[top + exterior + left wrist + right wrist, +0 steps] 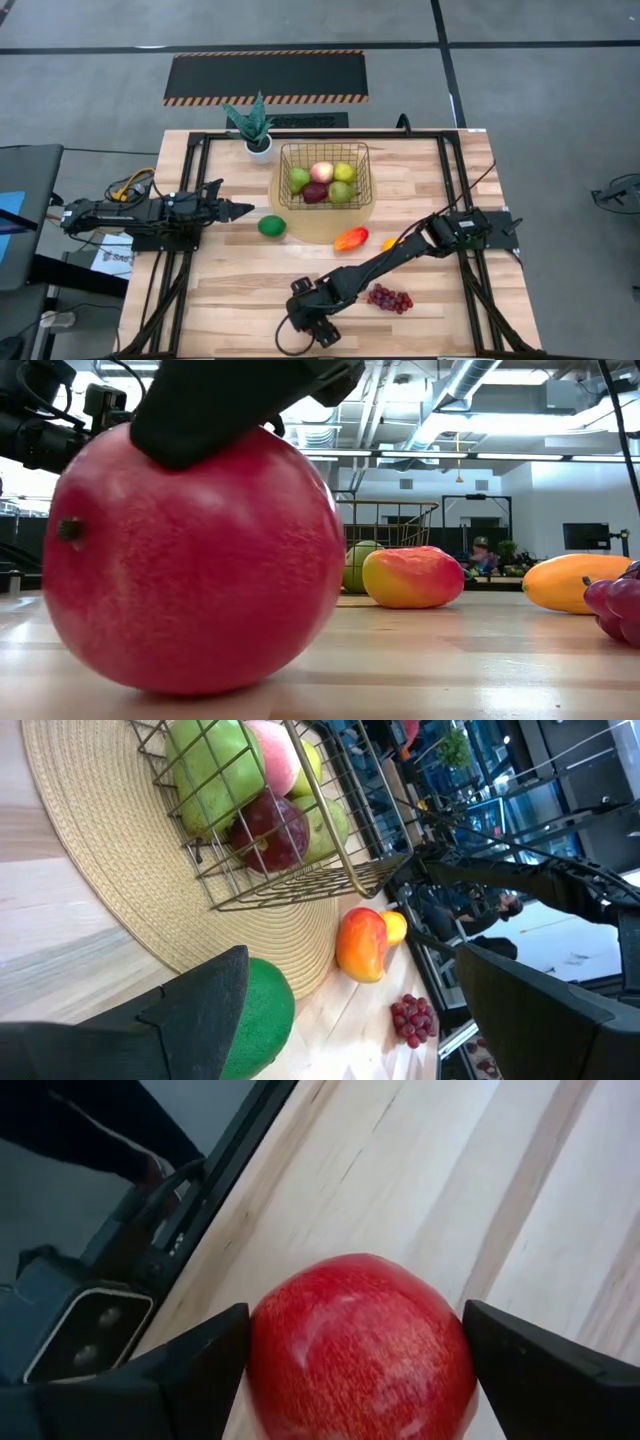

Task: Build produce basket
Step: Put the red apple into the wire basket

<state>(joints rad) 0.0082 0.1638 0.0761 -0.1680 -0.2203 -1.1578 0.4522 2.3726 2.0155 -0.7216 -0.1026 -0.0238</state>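
Red apple at near table edge, between spread fingers of right gripper, not yet clamped | smooth, round, probably light and slippery; take across widest girth | left gripper released, beside lime | basket part-filled.

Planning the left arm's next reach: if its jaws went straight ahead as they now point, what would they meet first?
Most likely the green lime, just ahead of the left gripper and slightly off its line; the woven mat lies beyond.
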